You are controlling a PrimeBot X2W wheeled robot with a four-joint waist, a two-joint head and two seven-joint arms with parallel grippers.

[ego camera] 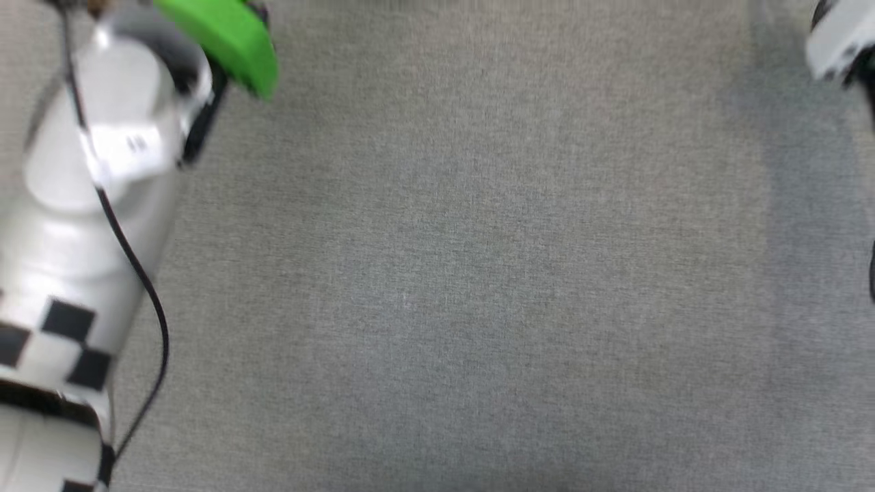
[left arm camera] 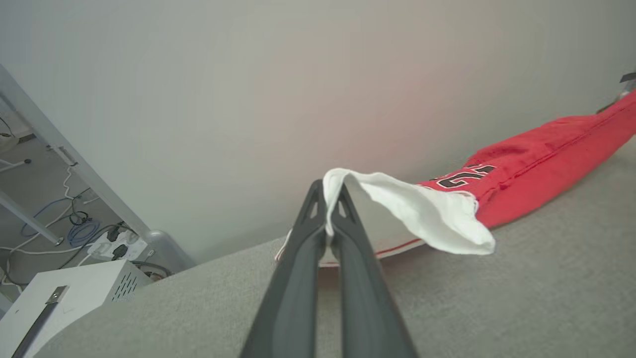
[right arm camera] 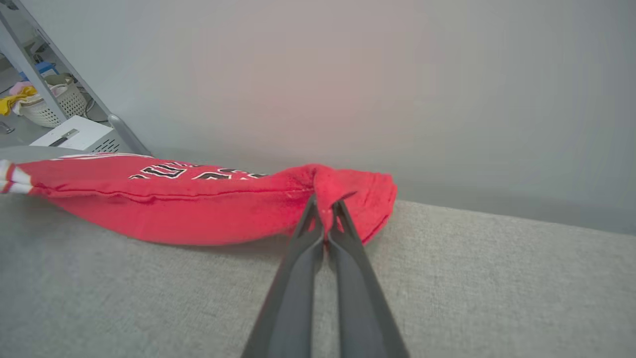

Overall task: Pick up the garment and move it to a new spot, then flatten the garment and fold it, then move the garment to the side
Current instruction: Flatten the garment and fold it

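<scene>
So, where does the garment (right arm camera: 174, 209) lie?

— Along the far edge of the grey surface (ego camera: 478, 273), close under the pale wall (left arm camera: 248, 99). It is stretched lengthwise between the two arms, and its red middle sags down to the surface.

And the left end effector (left arm camera: 329, 191)?

— Its two dark fingers (left arm camera: 298, 278) are pressed together on the white sleeve (left arm camera: 422, 214), near the far left corner of the surface. The sleeve is lifted there and its loose end droops over to one side. Just past it, the black, white-outlined characters (left arm camera: 462, 176) show on the red cloth.

The right end effector (right arm camera: 324, 206)?

— Clamped on a bunched red corner at the garment's other end, further along that same far edge. From there the cloth runs away towards the striped trim (right arm camera: 12, 179).

What does the head view give?

— A blurred stretch of the grey surface, with the pale left forearm (ego camera: 82, 225) at its left edge and a black cable (ego camera: 140, 272) trailing along it.

Anything beyond the surface?

— A white box (left arm camera: 74, 293) on the floor (left arm camera: 35, 199) off the left corner, and a basket (right arm camera: 52, 107) further back
</scene>
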